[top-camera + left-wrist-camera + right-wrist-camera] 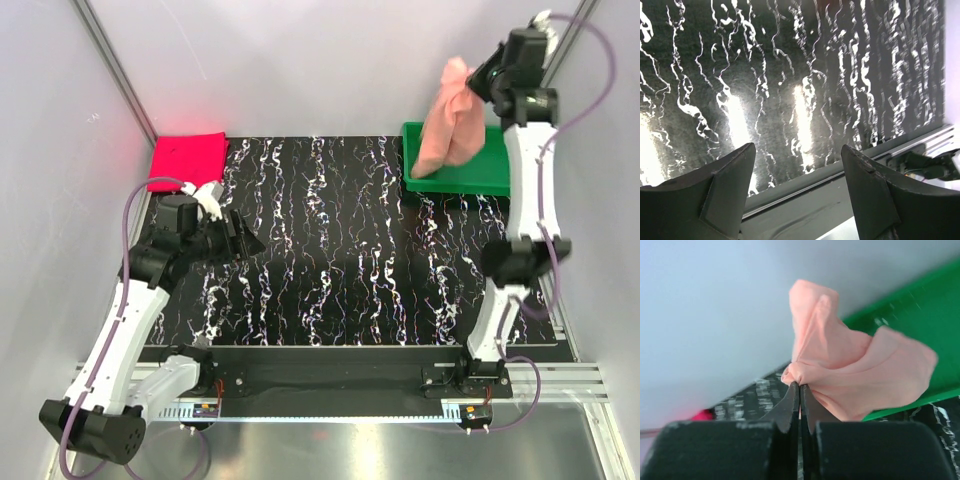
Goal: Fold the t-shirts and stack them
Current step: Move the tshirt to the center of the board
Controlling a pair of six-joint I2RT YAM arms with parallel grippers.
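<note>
The salmon-pink t-shirt hangs bunched in the air over the green tray, pinched at its top by my right gripper, which is shut on it. In the right wrist view the jaws meet on a fold of the pink t-shirt. The magenta-red t-shirt lies folded flat at the table's far left corner. My left gripper hovers well above the left side of the table, open and empty; its fingers frame the bare marbled surface and the table's near rail.
A green plastic tray sits at the far right of the black marbled table. Grey walls close in the back and sides. A metal rail runs along the table's near edge.
</note>
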